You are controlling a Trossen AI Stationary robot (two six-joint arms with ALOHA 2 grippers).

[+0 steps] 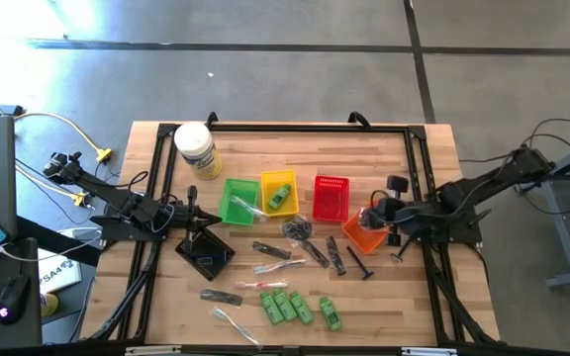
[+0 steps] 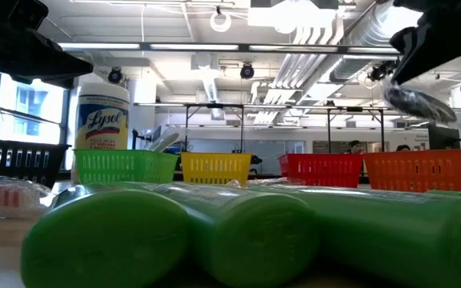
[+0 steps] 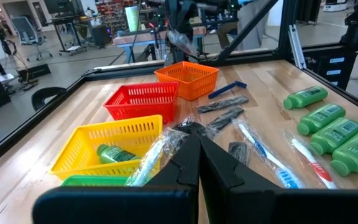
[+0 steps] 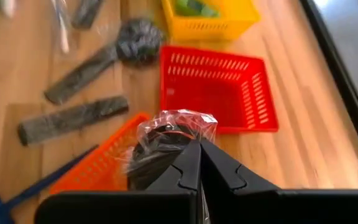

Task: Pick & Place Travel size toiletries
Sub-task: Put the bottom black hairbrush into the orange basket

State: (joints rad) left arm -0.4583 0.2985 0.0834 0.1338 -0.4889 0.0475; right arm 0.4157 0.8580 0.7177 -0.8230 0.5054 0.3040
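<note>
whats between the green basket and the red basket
The yellow basket, with a green bottle in it; the high view shows it.

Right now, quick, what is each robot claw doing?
Left gripper: shut, holding nothing, beside the black plastic basket.
Right gripper: shut on a dark round clear-wrapped piece above the orange plastic basket.

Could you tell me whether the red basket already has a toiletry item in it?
No, the red basket shows only its bare mesh floor in the right wrist view, while the yellow basket beside it holds a green bottle.
</note>
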